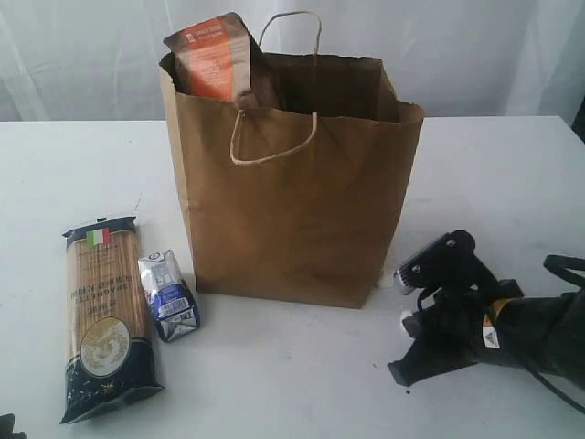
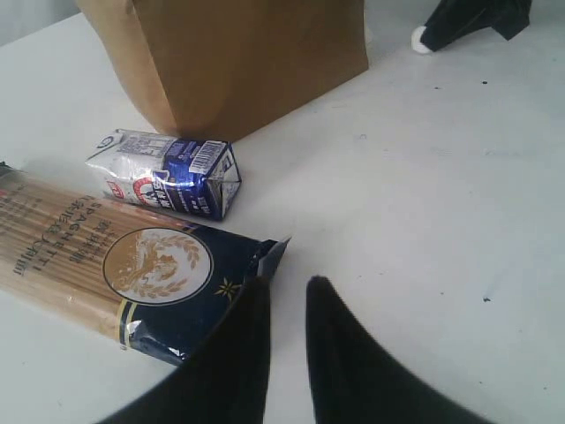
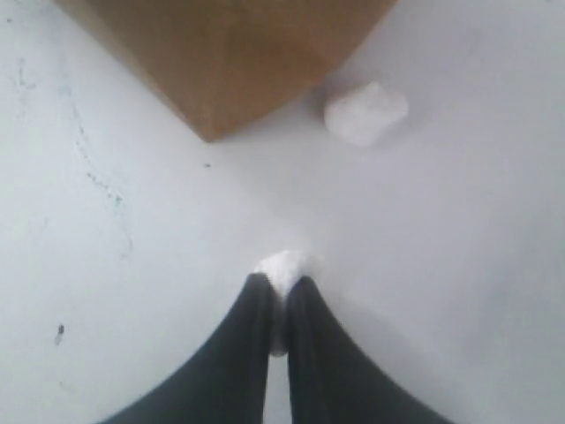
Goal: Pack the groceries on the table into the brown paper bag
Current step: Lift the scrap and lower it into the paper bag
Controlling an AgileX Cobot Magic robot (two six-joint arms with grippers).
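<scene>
Pinches a small white lump (image 3: 282, 262) in the right gripper (image 3: 282, 281) by the near right corner of the brown paper bag (image 1: 292, 210), hangs the left gripper (image 2: 287, 287) slightly parted near the blue spaghetti packet (image 1: 105, 320) and small blue-white carton (image 1: 169, 297) lying left of it.

Right wrist view. The two black fingers (image 3: 247, 344) of the right gripper (image 3: 281, 283) stood almost together over the white tabletop (image 3: 459, 265), pinching a small white lump (image 3: 284, 263) between their tips. Beyond them, one bottom corner of the brown paper bag (image 3: 229, 53) rested on the tabletop. A second white lump (image 3: 365, 112) lay just beside that corner, well apart from the fingers. A dark speck (image 3: 59, 333) and faint scuffs (image 3: 97, 177) marked the tabletop.
</scene>
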